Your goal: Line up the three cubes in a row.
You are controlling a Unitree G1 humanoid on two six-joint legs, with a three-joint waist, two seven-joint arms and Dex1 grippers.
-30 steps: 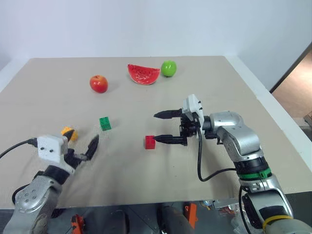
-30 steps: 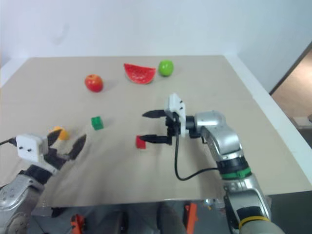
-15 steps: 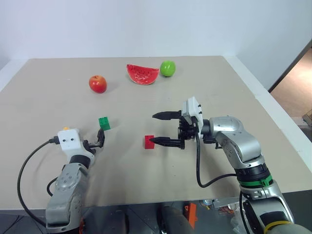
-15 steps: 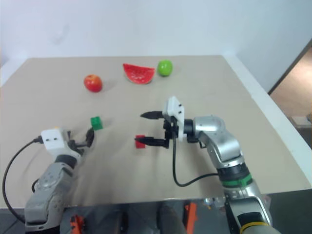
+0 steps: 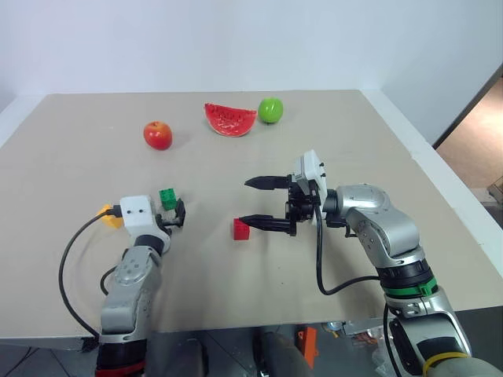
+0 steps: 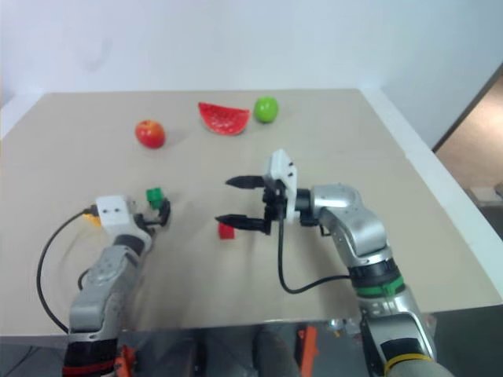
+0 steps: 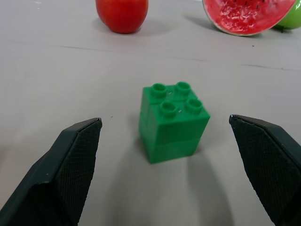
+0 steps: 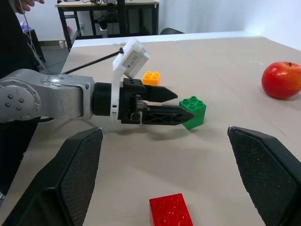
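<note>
On the tan table (image 6: 330, 126), the left gripper (image 6: 159, 212) sits right at the green cube (image 6: 154, 195). The right gripper (image 6: 233, 201), fingers spread, is just beside the red cube (image 6: 226, 230). A red apple (image 6: 150, 133), watermelon slice (image 6: 224, 117) and green apple (image 6: 266, 108) lie farther back.

Three cubes (image 8: 192, 111), two apples (image 5: 158, 135), one watermelon slice (image 5: 230, 119)

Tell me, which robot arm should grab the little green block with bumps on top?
The left. Its open left gripper already points at the small green studded plastic cube, fingers either side. The right gripper hangs beside the red cube.
</note>
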